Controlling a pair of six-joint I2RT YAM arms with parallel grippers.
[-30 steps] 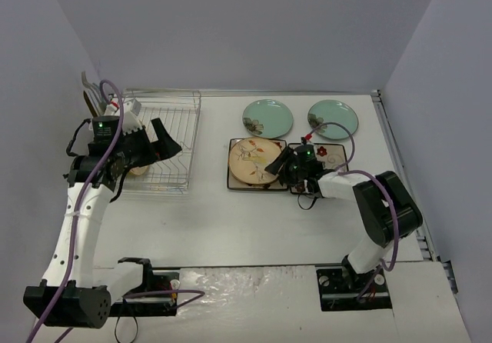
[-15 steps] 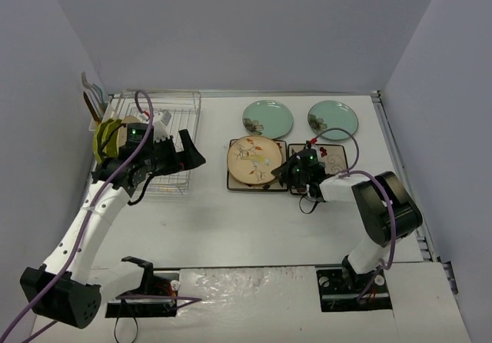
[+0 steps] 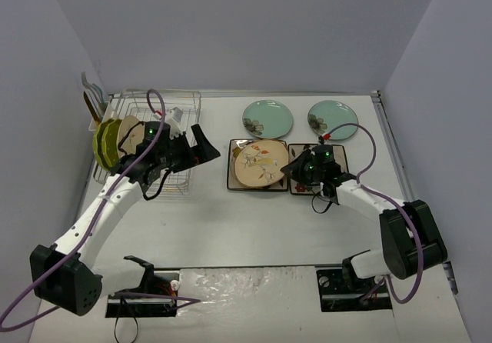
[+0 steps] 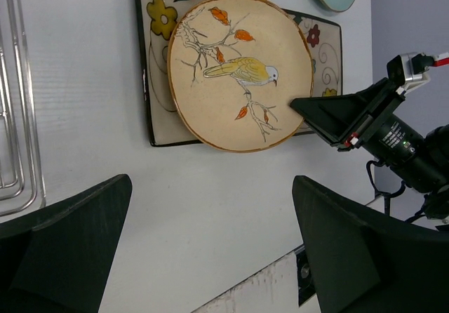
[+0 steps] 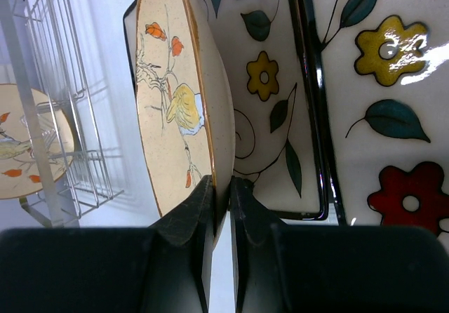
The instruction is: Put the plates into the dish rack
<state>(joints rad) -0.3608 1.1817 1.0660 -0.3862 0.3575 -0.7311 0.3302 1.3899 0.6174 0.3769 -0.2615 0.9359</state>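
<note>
My right gripper (image 3: 292, 168) is shut on the right rim of a cream floral round plate (image 3: 257, 163) with a bird on it. The plate's gripped edge is tilted up off the square dark-rimmed plate (image 3: 234, 180) beneath it. The right wrist view shows the fingertips (image 5: 222, 187) pinching the rim of the cream plate (image 5: 172, 102). My left gripper (image 3: 204, 146) is open and empty, between the dish rack (image 3: 173, 116) and this plate; in its wrist view the left gripper (image 4: 212, 183) hovers over bare table near the plate (image 4: 238, 71). Lime-green plates (image 3: 104, 143) and a cream plate (image 3: 129, 131) stand in the rack.
A second square plate (image 3: 338, 158) lies under my right gripper. Two pale teal plates (image 3: 267, 118) (image 3: 333, 119) lie at the back. A white utensil holder (image 3: 94, 104) sits at the rack's far left end. Walls close in the left, back and right.
My left arm swung from over the rack rightward to beside the cream plate. My right gripper closed on the plate's rim and tilted it up.
</note>
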